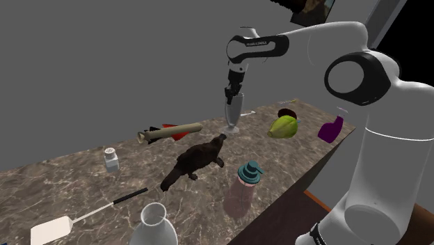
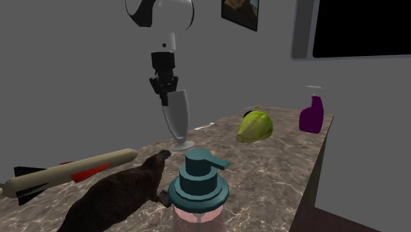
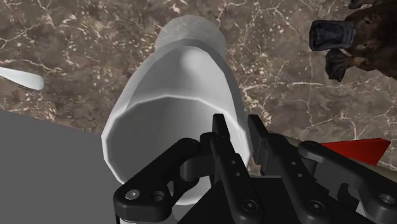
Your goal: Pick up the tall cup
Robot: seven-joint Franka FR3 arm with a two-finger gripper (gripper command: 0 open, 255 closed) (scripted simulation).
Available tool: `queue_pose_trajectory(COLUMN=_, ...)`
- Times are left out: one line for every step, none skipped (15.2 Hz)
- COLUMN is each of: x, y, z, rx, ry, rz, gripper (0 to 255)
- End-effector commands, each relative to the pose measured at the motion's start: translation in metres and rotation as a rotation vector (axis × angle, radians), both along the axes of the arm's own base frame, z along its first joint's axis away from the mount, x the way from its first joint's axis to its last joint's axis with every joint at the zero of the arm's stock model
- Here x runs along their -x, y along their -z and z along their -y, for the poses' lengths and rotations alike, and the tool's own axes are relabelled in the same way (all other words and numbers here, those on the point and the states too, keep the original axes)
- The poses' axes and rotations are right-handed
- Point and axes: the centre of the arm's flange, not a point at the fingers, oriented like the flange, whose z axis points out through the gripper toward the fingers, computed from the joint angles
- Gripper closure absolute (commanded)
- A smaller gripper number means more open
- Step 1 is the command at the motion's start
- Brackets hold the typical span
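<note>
Presently: tall grey footed cup (image 1: 232,113), upright near the table's (image 1: 69,182) far edge, rim wall pinched by the narrowed hand (image 1: 231,96); risk: one-sided rim grip may slip or tilt on lifting.

Shoulder view: the gripper (image 1: 231,99) is clamped on the cup (image 1: 232,115) rim, with open air above around the arm. On the near left, the platypus toy (image 1: 195,161) has its bill just beside the cup's foot. The toy rocket (image 1: 170,131) lies farther left. To the right, bare table (image 1: 257,147) runs up to the green fruit (image 1: 284,127), with the purple spray bottle (image 1: 331,129) beyond. On the far side, the grey wall (image 1: 104,69) is close behind.
</note>
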Motion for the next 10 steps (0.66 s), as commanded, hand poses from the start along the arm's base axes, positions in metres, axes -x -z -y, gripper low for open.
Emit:
queue_pose_trajectory(x=0.000, y=-0.011, z=0.000, rx=0.000, ry=0.000, rz=0.001, gripper=255)
queue_pose_trajectory(x=0.000, y=-0.016, z=0.000, rx=0.000, ry=0.000, rz=0.001, gripper=255)
queue_pose_trajectory(x=0.000, y=-0.022, z=0.000, rx=0.000, ry=0.000, rz=0.001, gripper=255)
queue_pose_trajectory(x=0.000, y=-0.027, z=0.000, rx=0.000, ry=0.000, rz=0.001, gripper=255)
queue_pose_trajectory(x=0.000, y=-0.032, z=0.000, rx=0.000, ry=0.000, rz=0.001, gripper=255)
queue_pose_trajectory(x=0.000, y=-0.037, z=0.000, rx=0.000, ry=0.000, rz=0.001, gripper=255)
queue_pose_trajectory(x=0.000, y=-0.043, z=0.000, rx=0.000, ry=0.000, rz=0.001, gripper=255)
queue_pose_trajectory(x=0.000, y=-0.048, z=0.000, rx=0.000, ry=0.000, rz=0.001, gripper=255)
queue_pose_trajectory(x=0.000, y=-0.049, z=0.000, rx=0.000, ry=0.000, rz=0.001, gripper=255)
queue_pose_trajectory(x=0.000, y=-0.049, z=0.000, rx=0.000, ry=0.000, rz=0.001, gripper=255)
